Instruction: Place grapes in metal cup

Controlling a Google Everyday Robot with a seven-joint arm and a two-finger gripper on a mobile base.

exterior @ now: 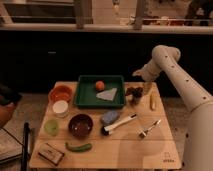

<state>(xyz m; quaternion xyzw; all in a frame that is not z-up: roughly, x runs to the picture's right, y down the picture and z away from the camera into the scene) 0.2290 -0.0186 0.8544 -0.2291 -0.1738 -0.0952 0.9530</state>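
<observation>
The grapes [132, 91] are a small dark bunch sitting at the top of the metal cup [135, 100], which stands on the wooden table [125, 150] just right of the green tray [85, 95]. My gripper [145, 88] hangs at the end of the white arm that comes in from the right. It is just right of the grapes and cup and slightly above them. I cannot tell whether it touches the grapes.
The tray holds an orange fruit [100, 85] and a grey cloth [107, 94]. A yellow item [152, 102] lies right of the cup. Nearer are a blue sponge [109, 117], a white-handled brush [120, 124], a fork [150, 128] and a dark bowl [80, 125]. An orange bowl [61, 93] is left of the tray.
</observation>
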